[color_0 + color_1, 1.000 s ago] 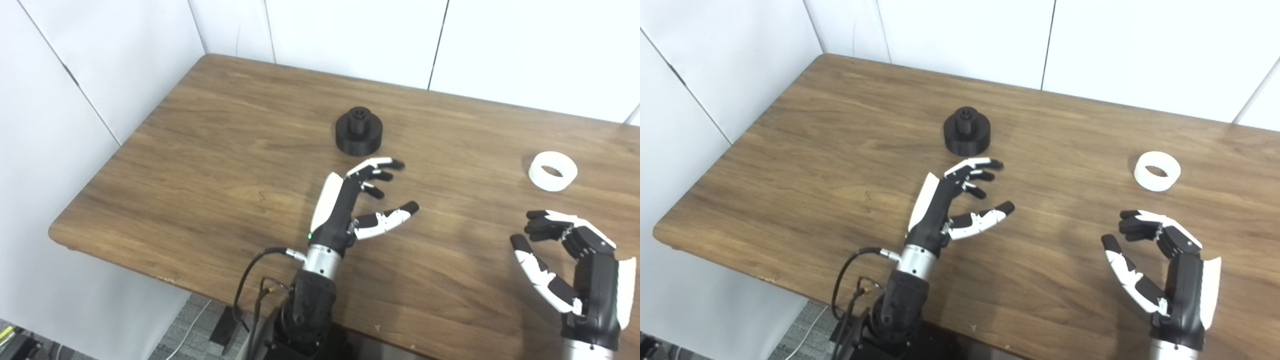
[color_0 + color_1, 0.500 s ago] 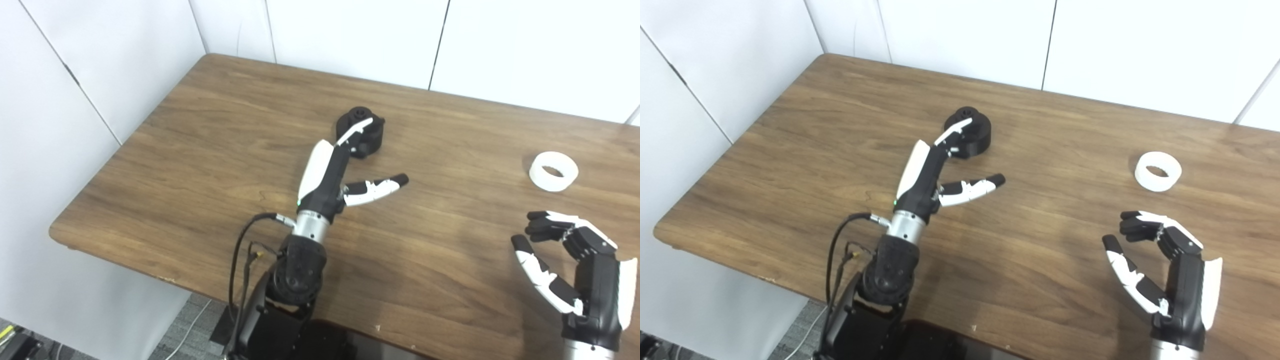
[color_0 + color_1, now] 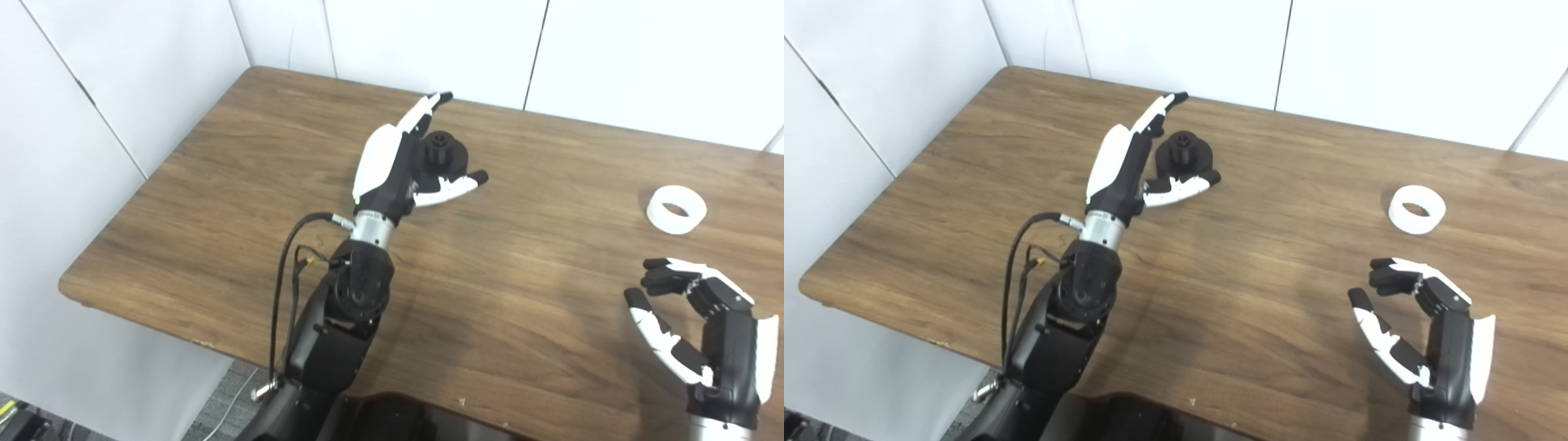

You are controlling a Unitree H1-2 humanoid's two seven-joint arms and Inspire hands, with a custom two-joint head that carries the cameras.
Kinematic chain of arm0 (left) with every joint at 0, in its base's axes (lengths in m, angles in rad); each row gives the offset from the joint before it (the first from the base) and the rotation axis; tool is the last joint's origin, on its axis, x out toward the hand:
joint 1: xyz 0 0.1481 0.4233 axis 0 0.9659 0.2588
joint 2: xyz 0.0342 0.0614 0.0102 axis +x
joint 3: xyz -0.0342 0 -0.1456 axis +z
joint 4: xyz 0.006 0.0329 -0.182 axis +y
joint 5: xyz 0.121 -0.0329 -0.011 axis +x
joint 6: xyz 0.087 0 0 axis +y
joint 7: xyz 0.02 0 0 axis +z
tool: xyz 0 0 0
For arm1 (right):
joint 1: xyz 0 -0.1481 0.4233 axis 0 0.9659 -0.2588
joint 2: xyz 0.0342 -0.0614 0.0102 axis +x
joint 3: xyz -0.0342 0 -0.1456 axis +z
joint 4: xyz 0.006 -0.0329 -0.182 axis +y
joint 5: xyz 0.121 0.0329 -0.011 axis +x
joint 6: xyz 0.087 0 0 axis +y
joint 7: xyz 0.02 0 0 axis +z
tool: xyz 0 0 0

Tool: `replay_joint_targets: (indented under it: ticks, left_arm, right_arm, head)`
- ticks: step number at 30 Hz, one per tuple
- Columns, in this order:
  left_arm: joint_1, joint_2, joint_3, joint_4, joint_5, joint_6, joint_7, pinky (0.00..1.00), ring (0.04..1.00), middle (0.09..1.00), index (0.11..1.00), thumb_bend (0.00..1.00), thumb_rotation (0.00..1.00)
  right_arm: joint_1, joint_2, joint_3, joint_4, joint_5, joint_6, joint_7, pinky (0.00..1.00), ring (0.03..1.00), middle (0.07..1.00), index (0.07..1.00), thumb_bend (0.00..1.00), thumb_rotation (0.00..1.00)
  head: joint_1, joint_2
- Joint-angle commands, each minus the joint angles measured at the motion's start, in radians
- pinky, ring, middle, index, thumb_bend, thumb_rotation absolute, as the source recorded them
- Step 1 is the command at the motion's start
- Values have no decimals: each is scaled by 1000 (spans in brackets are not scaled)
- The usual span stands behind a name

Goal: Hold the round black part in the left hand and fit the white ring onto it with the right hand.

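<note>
Wooden table (image 3: pixel 245 184) against white panels. Left hand (image 3: pixel 398 159) at frame centre-top, fingers spread, hovering above round black part (image 3: pixel 444 156), not yet closed. White ring (image 3: pixel 676 209) at right, untouched. Right hand (image 3: pixel 704 324) lower right, empty, fingers curled apart. Step: reaching for black part; next needs fingers closing, lift.
</note>
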Motion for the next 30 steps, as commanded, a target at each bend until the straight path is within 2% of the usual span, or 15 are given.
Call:
replay_joint_targets:
  ticks: [1, 4, 10, 16, 21, 30]
  left_arm:
    - [-62, 21, 7, 5, 22, 1, 19, 810, 955, 965, 903, 789, 336]
    - [-83, 33, 7, 32, 33, 3, 26, 794, 946, 963, 899, 793, 337]
    - [-121, 53, 4, 90, 64, 20, 41, 831, 957, 956, 890, 820, 360]
    - [-160, 87, -19, 137, 101, 89, 4, 879, 999, 999, 911, 862, 402]
    - [-182, 118, -35, 183, 115, 123, -9, 972, 1000, 1000, 919, 905, 417]
    - [-212, 161, -74, 264, 159, 168, -15, 973, 1000, 1000, 911, 952, 489]
  right_arm:
    - [44, 64, -19, 2, -2, -36, -4, 451, 518, 594, 496, 497, 155]
    - [45, 63, -19, -1, -1, -33, -2, 452, 519, 595, 497, 497, 153]
    - [46, 63, -21, -4, -1, -24, 3, 453, 518, 597, 497, 497, 153]
    - [45, 64, -22, -1, -9, -29, 3, 450, 515, 598, 497, 497, 153]
    - [45, 68, -19, -5, -15, -28, 1, 444, 511, 593, 496, 496, 152]
    - [43, 72, -19, -5, -15, -28, 0, 445, 511, 594, 496, 496, 151]
  head:
    - [0, 1]
    - [-2, 1]
    - [-2, 0]
    - [-8, -1]
    - [-18, -1]
    - [-26, -1]
